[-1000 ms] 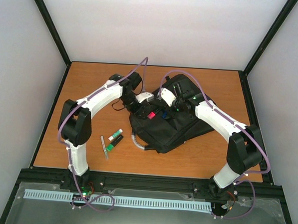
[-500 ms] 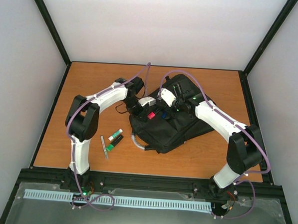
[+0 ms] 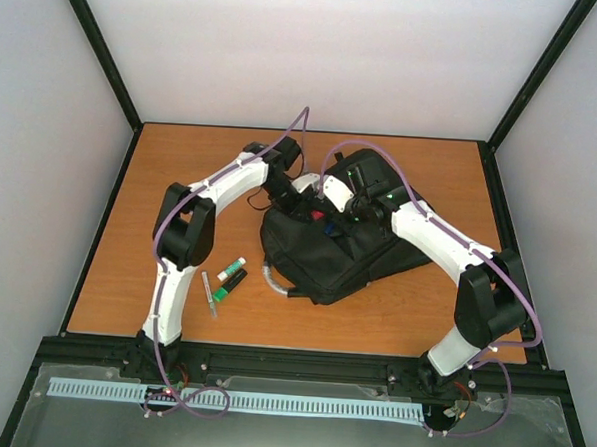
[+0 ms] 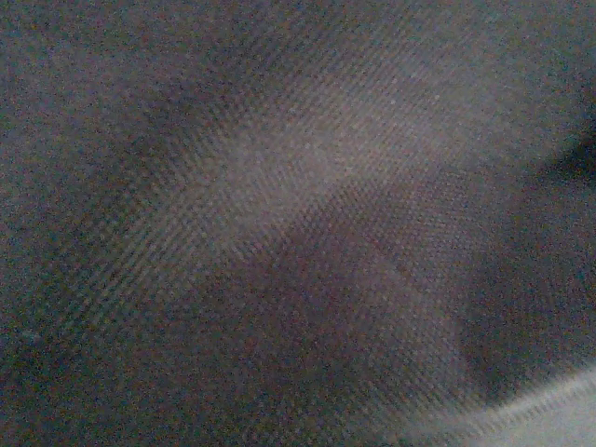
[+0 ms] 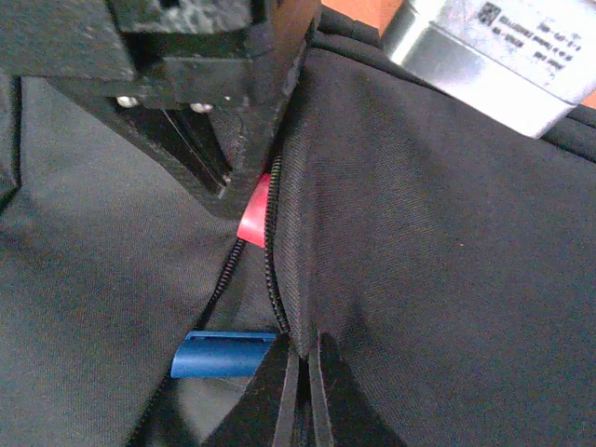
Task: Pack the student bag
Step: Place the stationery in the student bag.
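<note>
Pen (image 3: 210, 294): lay on the table (image 3: 181, 167), at 8 o'clock from the bag and well apart from it.
Marker (image 3: 232, 274): black with a green cap, just beside the pen at its 1 o'clock.
Loop (image 3: 272, 282): grey, curving out from the bag's near-left edge.
Bag (image 3: 327, 260): black and slumped, lay mid-table a little to the right, with its zip (image 5: 272, 270) parted at the far-left part.
Right gripper (image 5: 304, 368): pressed together, pinching the bag's zip edge at the bag's 12 o'clock.
Blue thing (image 5: 223, 354): showed in the opening, just on the near side of the right gripper's tips.
Red thing (image 5: 253, 216): sat in the opening beyond the blue thing, against the left gripper's tip.
Left gripper (image 3: 307, 206): tip was at the opening, at the bag's 11 o'clock. The jaws were pressed together. Whether they pinched anything could not be told, since its camera showed only blurred dark cloth.
</note>
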You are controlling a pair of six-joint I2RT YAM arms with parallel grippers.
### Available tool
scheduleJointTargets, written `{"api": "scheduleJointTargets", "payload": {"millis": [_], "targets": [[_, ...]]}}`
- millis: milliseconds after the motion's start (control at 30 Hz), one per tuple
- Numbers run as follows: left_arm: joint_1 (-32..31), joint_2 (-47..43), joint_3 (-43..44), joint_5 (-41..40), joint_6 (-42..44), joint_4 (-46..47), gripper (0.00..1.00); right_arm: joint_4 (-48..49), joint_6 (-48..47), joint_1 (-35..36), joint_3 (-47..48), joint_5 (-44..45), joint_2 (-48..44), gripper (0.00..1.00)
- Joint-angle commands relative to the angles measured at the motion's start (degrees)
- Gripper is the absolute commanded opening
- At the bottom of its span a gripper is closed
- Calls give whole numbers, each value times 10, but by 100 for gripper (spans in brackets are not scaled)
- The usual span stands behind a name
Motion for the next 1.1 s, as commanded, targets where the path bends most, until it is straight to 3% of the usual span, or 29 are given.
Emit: {"api": "scheduleJointTargets", "payload": {"millis": [0,267,400,633,733,767,933,1067], "targets": [[-1,27,30,29,-36,45,4,-7,-8,6,9,-18,-12,3],[-1,25,17,68,-54,64,6,-19,-17,6,35,-9,5,6],[4,-19,-28,63,-45,66,6,-19,-21,6,43,2,4,37],[40,-148,-158,28,-12,57,9,-5,-6,7,50,1,12,71],[71,-201,-214,16,-15,67,17,9,-5,17,53,23,23,88],[80,-215,-228,13,-17,70,24,13,-12,22,55,33,27,98],[97,-244,-258,-42,-35,90,50,33,-15,48,66,94,49,100],[97,-226,-243,-54,-51,91,57,70,-7,61,61,164,69,100]]}}
